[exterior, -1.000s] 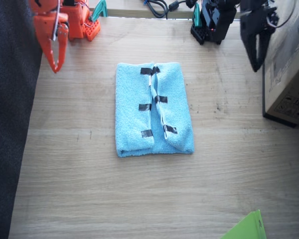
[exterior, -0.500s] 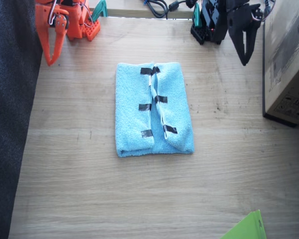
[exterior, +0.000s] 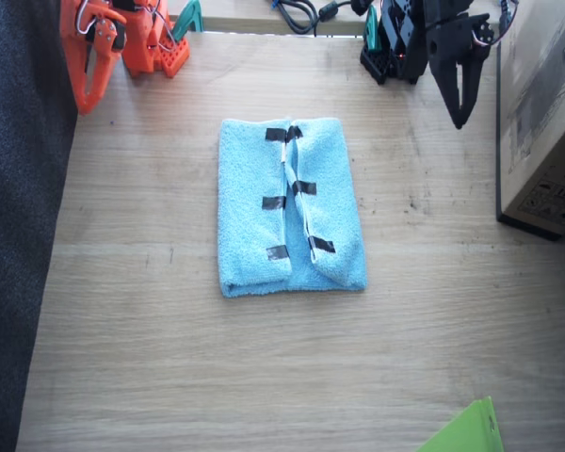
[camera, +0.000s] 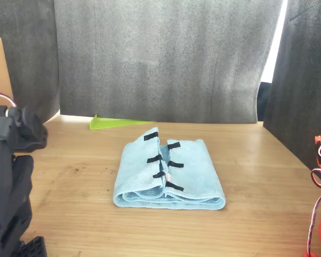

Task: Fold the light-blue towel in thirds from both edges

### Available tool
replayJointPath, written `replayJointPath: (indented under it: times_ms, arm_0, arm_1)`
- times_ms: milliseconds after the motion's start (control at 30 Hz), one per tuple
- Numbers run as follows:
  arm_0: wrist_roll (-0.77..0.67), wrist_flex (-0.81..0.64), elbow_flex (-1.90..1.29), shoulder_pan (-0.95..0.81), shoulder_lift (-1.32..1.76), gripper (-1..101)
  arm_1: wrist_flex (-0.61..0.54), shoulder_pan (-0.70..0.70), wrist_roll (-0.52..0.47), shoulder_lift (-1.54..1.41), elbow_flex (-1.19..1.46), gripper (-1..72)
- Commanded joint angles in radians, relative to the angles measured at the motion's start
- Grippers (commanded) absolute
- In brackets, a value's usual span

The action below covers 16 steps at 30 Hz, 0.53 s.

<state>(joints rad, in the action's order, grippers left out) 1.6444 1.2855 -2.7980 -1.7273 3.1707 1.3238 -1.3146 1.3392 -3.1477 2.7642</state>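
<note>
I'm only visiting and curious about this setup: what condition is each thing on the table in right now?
Fluffy light-blue terry towel: folded, both taped short edges meeting along the middle, flat on the wooden table.
Orange right gripper: off the towel, holding nothing; open or shut unclear.
Black left gripper: off the towel, holding nothing; open or shut unclear.
Cardboard box: upright at the table's edge.

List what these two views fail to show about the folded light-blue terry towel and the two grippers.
- Fluffy light-blue towel: its underside and inner layers are hidden by its own folds in both views.
- Orange right gripper: front view shows only a sliver at the frame edge; jaw gap unreadable.
- Black left gripper: front view cuts off its fingertips; fixed view too small to judge the gap.
</note>
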Motion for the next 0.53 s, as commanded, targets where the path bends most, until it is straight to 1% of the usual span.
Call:
replayJointPath:
  times_ms: [0,500]
  arm_0:
    - [0.000,-0.005,0.003,-0.012,0.009,0]
    - [-0.005,-0.005,0.003,-0.023,0.009,0]
  arm_1:
    - [0.003,0.008,0.026,-0.003,0.008,0.0]
    - [0.003,-0.006,0.012,-0.003,0.009,0.0]
